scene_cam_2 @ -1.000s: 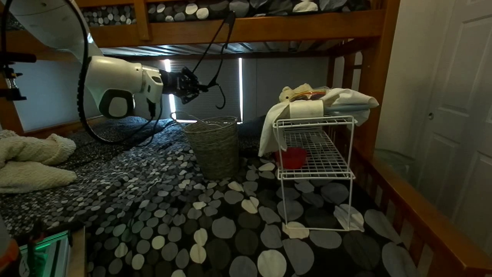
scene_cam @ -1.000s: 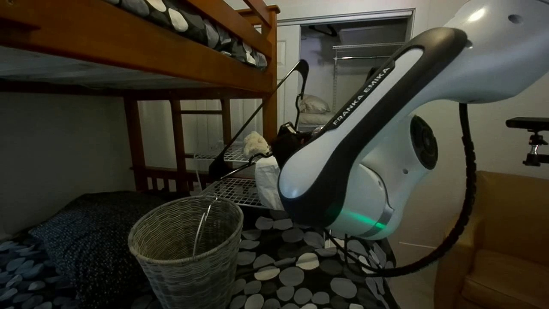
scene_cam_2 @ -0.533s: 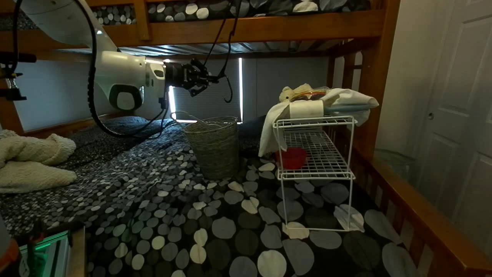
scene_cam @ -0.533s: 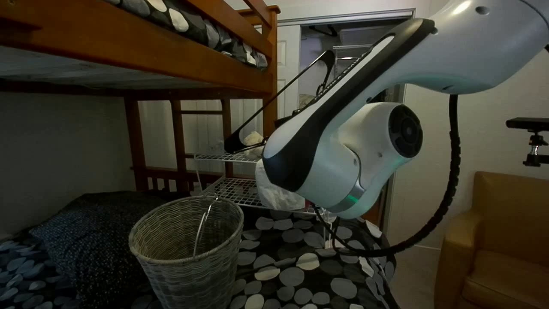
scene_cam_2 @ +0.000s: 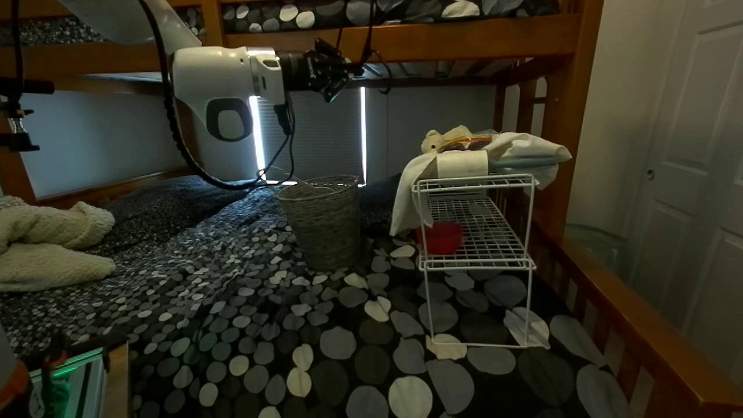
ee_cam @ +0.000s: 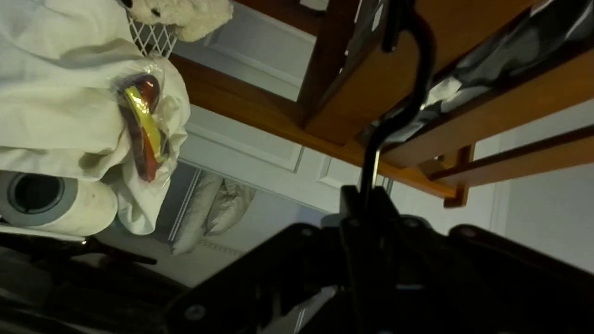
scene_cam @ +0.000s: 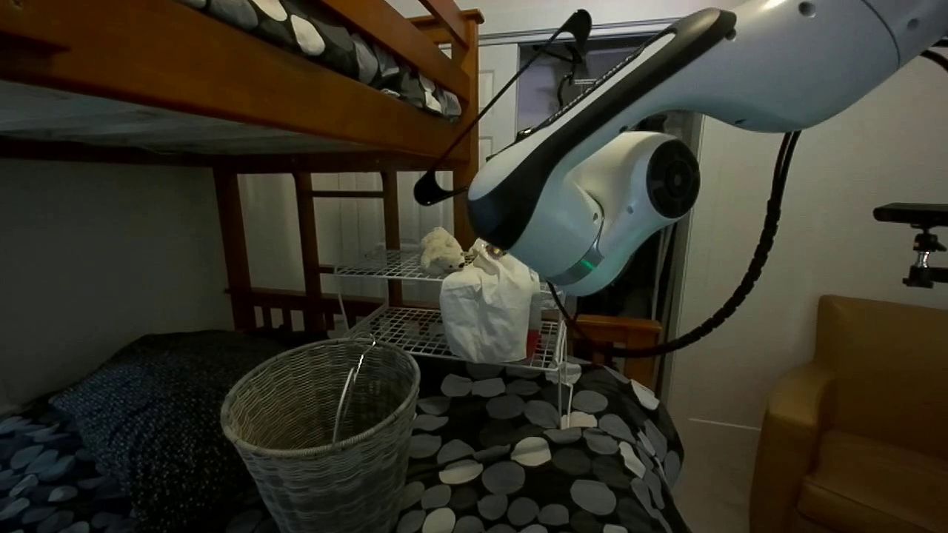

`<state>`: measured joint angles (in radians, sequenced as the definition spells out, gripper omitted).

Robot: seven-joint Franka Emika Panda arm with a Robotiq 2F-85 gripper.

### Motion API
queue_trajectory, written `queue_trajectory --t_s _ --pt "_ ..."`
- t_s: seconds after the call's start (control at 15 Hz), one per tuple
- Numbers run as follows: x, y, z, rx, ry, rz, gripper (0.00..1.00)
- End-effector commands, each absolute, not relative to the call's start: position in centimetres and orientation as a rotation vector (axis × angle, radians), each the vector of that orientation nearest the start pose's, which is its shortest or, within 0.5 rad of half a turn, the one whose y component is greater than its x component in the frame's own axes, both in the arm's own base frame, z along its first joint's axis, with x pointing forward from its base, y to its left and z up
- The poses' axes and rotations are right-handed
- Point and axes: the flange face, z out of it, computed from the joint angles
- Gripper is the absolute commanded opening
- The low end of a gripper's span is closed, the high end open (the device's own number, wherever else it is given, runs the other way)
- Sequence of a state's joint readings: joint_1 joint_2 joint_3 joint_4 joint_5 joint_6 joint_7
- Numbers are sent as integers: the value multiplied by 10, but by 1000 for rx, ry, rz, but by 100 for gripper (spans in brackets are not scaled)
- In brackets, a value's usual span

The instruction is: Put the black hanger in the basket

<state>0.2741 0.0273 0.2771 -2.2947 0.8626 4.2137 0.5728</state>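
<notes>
The black hanger (scene_cam: 432,191) is raised high in the air, near the upper bunk. It also shows in an exterior view (scene_cam_2: 369,52), where its top runs up in front of the bunk rail. My gripper (scene_cam_2: 355,68) is shut on it near the base of the hook. In the wrist view the hook (ee_cam: 415,99) sticks out beyond the closed fingertips (ee_cam: 369,199). In an exterior view the arm hides the gripper and part of the hanger. The woven basket (scene_cam: 333,481) stands upright on the bed, well below the gripper; it also shows in an exterior view (scene_cam_2: 325,226).
A thin shiny wire thing (scene_cam: 348,392) leans inside the basket. A white wire rack (scene_cam_2: 476,267) beside it bears a stuffed toy (scene_cam: 441,252), white cloth and a red bowl (scene_cam_2: 444,238). The wooden upper bunk rail (scene_cam_2: 406,43) is close to the hanger.
My gripper has risen with the hanger still held. In both exterior views the hanger has moved up and to the right. The basket and rack have not moved.
</notes>
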Motion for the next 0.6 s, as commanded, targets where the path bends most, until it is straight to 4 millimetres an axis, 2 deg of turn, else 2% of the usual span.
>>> queue_trajectory --t_s 0.0,0.13,0.2,0.53 --pt "433 200 466 -1568 939 -1625 2" --pt "430 220 440 -1682 835 -1601 2" --pt "431 224 434 -1725 773 -1631 2" --pt "454 212 462 -1800 526 -1821 2"
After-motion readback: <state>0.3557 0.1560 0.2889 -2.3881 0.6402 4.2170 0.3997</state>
